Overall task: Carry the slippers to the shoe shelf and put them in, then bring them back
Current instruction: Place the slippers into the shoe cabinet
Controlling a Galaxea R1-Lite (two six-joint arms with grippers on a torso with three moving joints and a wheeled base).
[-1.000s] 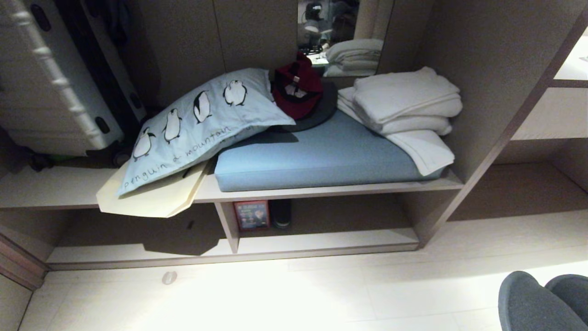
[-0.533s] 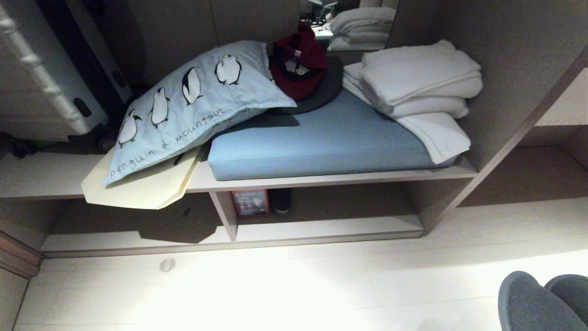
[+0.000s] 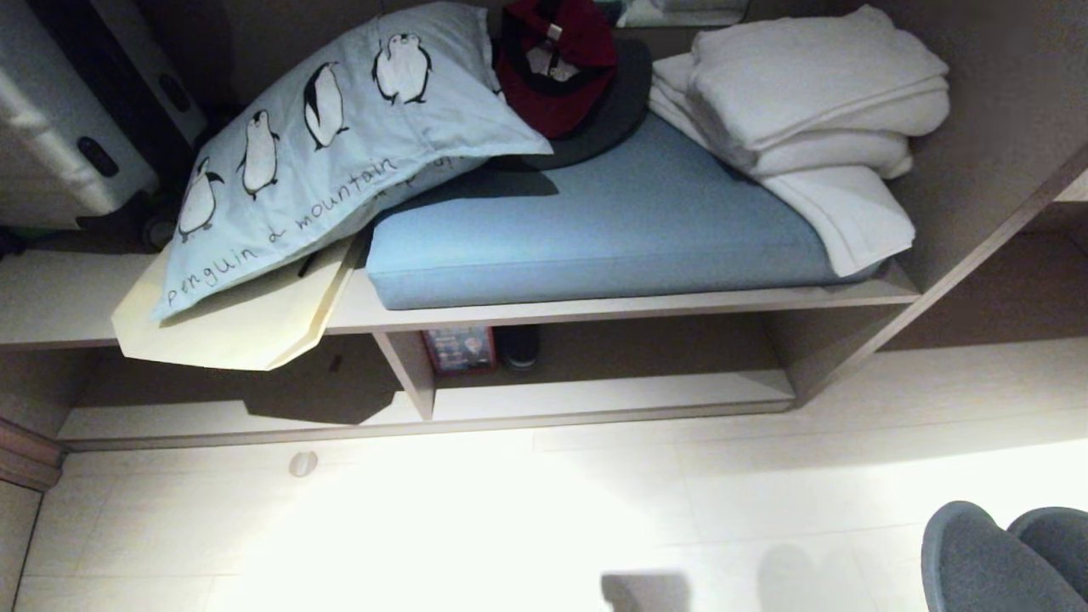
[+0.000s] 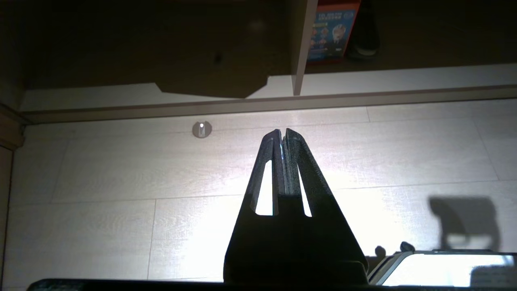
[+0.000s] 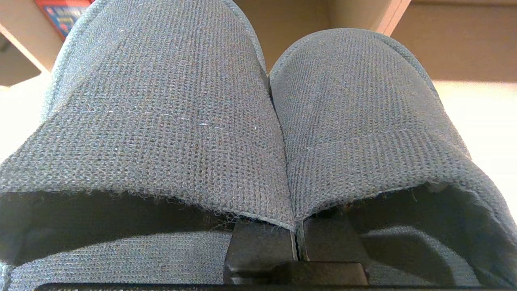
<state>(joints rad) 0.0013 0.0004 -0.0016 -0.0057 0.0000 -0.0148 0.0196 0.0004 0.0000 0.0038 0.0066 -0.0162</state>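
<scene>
Floor glare: the pale floor (image 3: 476, 527) is washed out to near white by a strong light thrown from the robot's side; plank seams are lost there.
Shoe shelf: the shoe shelf (image 3: 612, 399) is left dim, its back dark, with a hard shadow cast beneath the cream board (image 3: 221, 327).
Left wrist view: the left gripper (image 4: 281, 137) is seen in silhouette against the lit floor beyond the jaws; a blocky shadow lies to one side.
Right wrist view: the slippers (image 5: 258, 121) ahead of the jaws are evenly lit, weave sharp; background overexposed.
Edges: straight shelf lines are bowed toward the head view's corners.
</scene>
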